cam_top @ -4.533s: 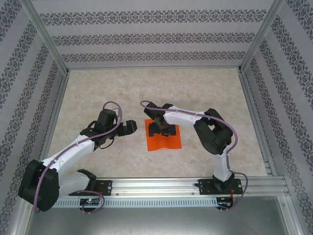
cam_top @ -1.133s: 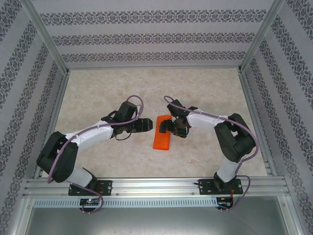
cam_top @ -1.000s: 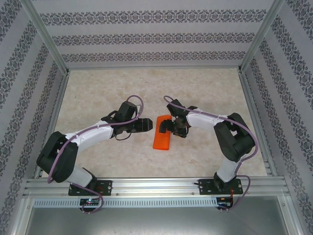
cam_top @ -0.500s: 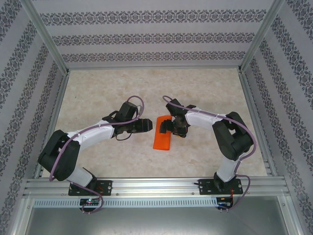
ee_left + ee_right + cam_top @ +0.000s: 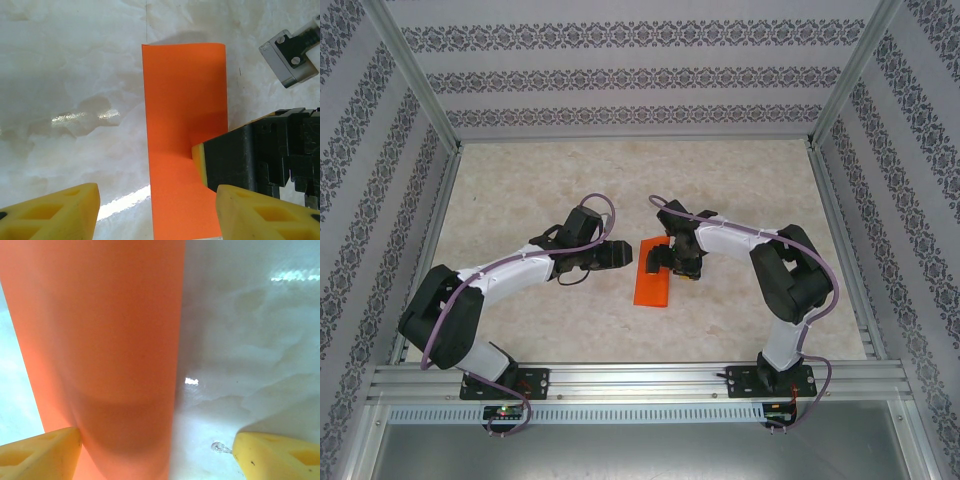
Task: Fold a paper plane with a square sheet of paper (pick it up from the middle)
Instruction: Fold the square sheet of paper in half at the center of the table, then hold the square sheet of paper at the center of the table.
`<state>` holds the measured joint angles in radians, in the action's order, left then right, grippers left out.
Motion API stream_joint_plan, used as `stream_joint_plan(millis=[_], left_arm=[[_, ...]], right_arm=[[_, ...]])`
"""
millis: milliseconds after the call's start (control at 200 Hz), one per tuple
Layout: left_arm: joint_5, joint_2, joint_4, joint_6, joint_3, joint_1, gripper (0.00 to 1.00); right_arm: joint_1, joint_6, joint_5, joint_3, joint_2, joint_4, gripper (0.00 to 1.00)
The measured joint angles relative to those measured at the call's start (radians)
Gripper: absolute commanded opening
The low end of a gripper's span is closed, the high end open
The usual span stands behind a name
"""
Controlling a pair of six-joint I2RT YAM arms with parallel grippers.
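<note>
The square sheet of paper (image 5: 652, 285) is bright orange and lies flat on the marble table, folded in half into a narrow rectangle (image 5: 185, 125). My left gripper (image 5: 618, 256) hovers open just left of the strip's far half, and its yellow fingertips (image 5: 50, 212) hold nothing. My right gripper (image 5: 666, 260) is open at the strip's far end. One of its yellow pads (image 5: 200, 161) rests near the middle of the paper's width. In the right wrist view the paper (image 5: 105, 340) runs under the left fingertip (image 5: 40, 455), and the other stands over bare table.
Aluminium rails (image 5: 650, 378) run along the near edge where both arm bases are bolted. Patterned walls (image 5: 620, 80) enclose the table on three sides. Bare marble (image 5: 620, 180) lies beyond the paper.
Several seconds ago the paper was a wider sheet under the right gripper, and now it is a narrow folded strip. The left gripper has come in beside it. In the last second, hardly any motion.
</note>
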<state>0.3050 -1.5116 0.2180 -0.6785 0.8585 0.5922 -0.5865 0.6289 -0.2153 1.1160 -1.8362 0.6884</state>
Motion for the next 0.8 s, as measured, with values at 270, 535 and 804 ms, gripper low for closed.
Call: stream_joint_plan(millis=[270,535,804], left_arm=[[0.004,-0.036,0.004,-0.01,0.016,0.0,0.4],[0.058,-0.181,0.013,-0.058,0.117,0.0,0.0],[0.106,-0.306,0.015,-0.104,0.172,0.014,0.0]], right_arm=[[0.0,0.0,0.002,0.002,-0.006,0.004,0.83],[0.0,0.001,0.004,0.003,-0.011,0.008,0.83],[0.0,0.001,0.004,0.008,-0.015,0.015,0.83]])
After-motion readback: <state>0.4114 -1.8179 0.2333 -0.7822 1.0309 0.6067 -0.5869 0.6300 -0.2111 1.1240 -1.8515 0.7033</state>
